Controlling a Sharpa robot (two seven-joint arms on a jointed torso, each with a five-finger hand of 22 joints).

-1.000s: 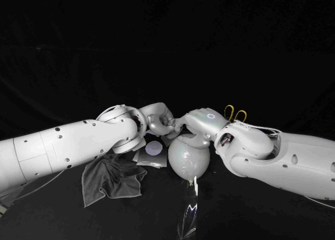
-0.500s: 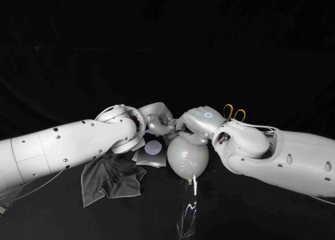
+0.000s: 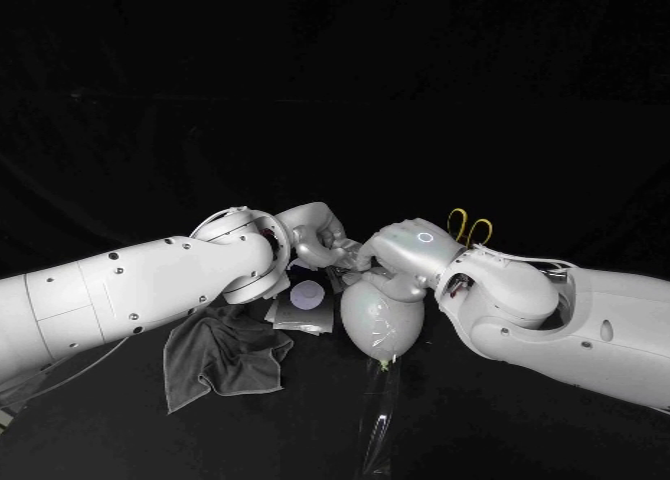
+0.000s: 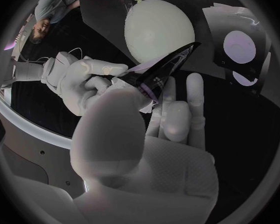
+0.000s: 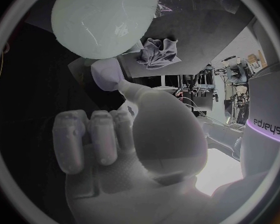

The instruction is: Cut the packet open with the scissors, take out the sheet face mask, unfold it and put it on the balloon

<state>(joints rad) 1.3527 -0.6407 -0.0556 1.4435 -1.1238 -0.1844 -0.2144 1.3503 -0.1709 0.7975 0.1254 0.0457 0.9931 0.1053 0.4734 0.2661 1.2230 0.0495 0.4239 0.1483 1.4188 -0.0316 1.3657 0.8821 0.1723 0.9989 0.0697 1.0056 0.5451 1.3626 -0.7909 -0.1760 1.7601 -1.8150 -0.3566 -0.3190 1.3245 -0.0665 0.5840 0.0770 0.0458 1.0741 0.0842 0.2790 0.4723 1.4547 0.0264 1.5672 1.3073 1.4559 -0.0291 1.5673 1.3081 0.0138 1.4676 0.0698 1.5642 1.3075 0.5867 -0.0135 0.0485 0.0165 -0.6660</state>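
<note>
We see the left arm [image 3: 133, 290] and the right arm [image 3: 566, 320] reaching in from opposite sides, with both wrists bent inward so the hands meet just above the balloon [image 3: 378, 318]. The left robot hand [image 3: 318, 238] sits on the far-left side of the balloon, and the right robot hand [image 3: 400, 255] is close over its top. From the left wrist we see the left thumb and fingers [image 4: 177, 114] pinching a dark sheet mask [image 4: 165, 67]. The right robot hand grips its other end, fingers [image 5: 93, 134] curled in and thumb stretched forward.
</note>
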